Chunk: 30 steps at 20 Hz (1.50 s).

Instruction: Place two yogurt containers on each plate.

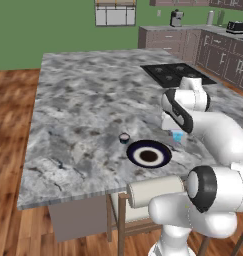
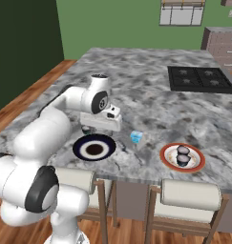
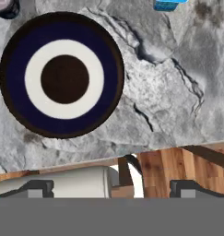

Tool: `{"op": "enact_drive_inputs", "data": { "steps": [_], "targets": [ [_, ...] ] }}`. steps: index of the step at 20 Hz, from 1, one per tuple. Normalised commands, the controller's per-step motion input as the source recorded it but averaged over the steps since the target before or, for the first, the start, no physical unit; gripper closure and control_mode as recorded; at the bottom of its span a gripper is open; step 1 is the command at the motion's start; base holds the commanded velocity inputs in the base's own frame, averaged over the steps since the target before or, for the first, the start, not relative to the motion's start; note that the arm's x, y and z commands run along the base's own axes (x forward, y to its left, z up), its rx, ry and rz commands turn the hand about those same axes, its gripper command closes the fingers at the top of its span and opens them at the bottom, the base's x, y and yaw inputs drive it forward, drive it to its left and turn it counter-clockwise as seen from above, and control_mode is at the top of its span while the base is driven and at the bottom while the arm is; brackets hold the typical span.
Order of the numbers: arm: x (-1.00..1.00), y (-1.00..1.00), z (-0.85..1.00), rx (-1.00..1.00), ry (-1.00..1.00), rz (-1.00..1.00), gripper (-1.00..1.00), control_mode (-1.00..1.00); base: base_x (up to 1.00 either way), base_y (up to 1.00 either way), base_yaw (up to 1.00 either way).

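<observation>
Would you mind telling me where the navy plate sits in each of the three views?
Left base view: navy plate lies right of centre, near the counter's front edge.
Right base view: it lies left of centre, below the gripper.
Hand view: it takes up the upper left.
Shared landmark: the blue tub beside it.

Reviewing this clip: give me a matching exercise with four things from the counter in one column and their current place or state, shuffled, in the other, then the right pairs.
Things:
1. navy plate
2. red-rimmed plate
3. blue tub
4. lone dark cup

States:
A. carries two dark cups
B. on the counter between the two plates
C. empty, near the counter's front edge
D. on the counter just beyond the navy plate

Pairs: 1-C, 2-A, 3-B, 4-D
</observation>
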Motion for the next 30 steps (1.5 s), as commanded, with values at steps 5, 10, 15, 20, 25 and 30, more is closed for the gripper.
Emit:
{"op": "enact_drive_inputs", "data": {
  "steps": [5,10,15,20,25,30],
  "targets": [
    [0.99,-0.73,-0.15,0.0,-0.01,0.0,-1.0,-1.0,0.0,0.0,0.0],
    [0.87,-0.76,-0.38,0.0,-0.02,0.07,-1.0,-1.0,0.0,0.0,0.0],
    [0.35,-0.4,-0.61,-0.05,-0.13,0.06,-1.0,-1.0,0.0,0.0,0.0],
    [0.38,-0.14,-0.5,-0.04,-0.04,0.0,-1.0,-1.0,0.0,0.0,0.0],
    [0.54,0.0,-0.1,-0.02,0.01,0.0,-1.0,-1.0,0.0,0.0,0.0],
    [0.34,0.02,-0.05,0.05,0.01,0.0,-1.0,-1.0,0.0,0.0,0.0]
  ]
}}
